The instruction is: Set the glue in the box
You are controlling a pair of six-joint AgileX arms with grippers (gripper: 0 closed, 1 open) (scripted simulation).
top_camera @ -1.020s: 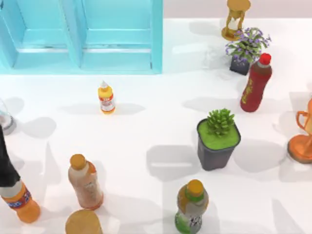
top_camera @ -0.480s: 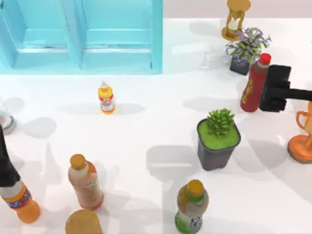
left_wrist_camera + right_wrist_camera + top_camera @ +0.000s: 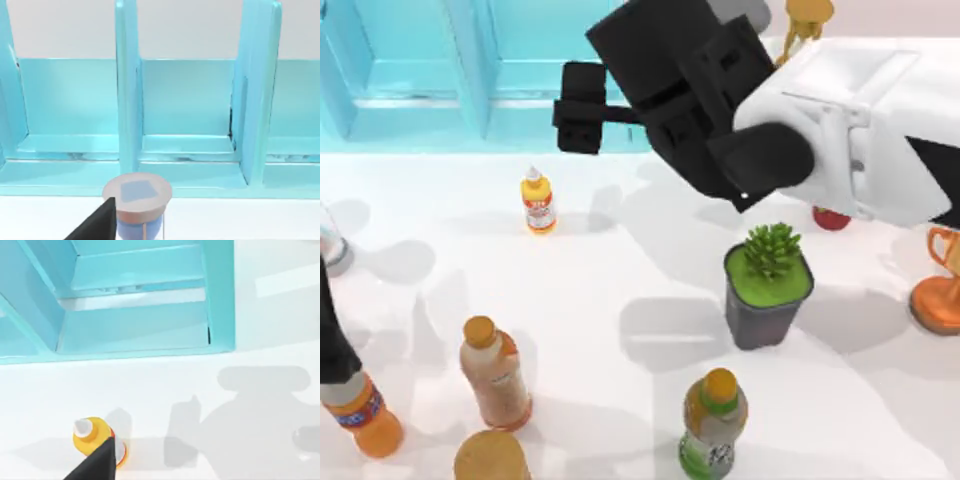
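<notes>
The right pincer (image 3: pixel 582 122) is held above the box's (image 3: pixel 642 75) front wall; whether it is open cannot be told. The glue (image 3: pixel 538 201) stands upright on the tabletop (image 3: pixel 620 270) just below it, outside the box. Both compartments are seen bare.

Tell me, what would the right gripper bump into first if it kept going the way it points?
Probably the glue. The right gripper reaches toward the table's left, near the box, and its wrist view looks down at the glue. Height is hard to judge, so it might pass over it.
</notes>
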